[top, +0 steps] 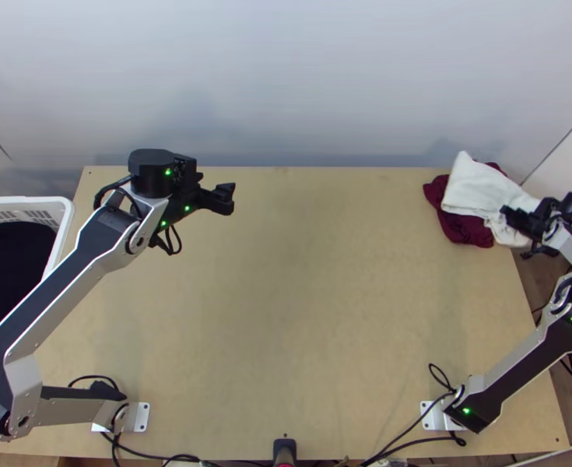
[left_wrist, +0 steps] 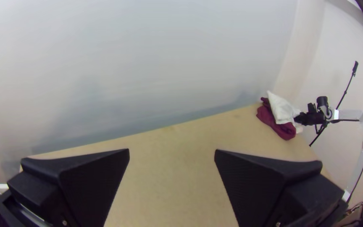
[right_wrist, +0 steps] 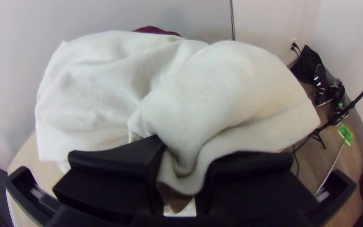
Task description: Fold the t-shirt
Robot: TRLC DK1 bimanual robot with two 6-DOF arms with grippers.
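From up high over the table (top: 286, 327)'s near edge, one view looks steeply down; the left wrist's faces across toward the wall (left_wrist: 169, 54); the right wrist's peers closely at white cloth (right_wrist: 232, 92) all three share.

White basket (top: 63, 226) cut off at edge.

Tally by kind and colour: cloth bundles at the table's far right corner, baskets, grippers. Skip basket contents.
White cloth bundle: 1, bunched over the maroon
Maroon cloth bundle: 1
White basket: 1
Grippers: 2 (left gripper open, right gripper on the white cloth)
Total: 5
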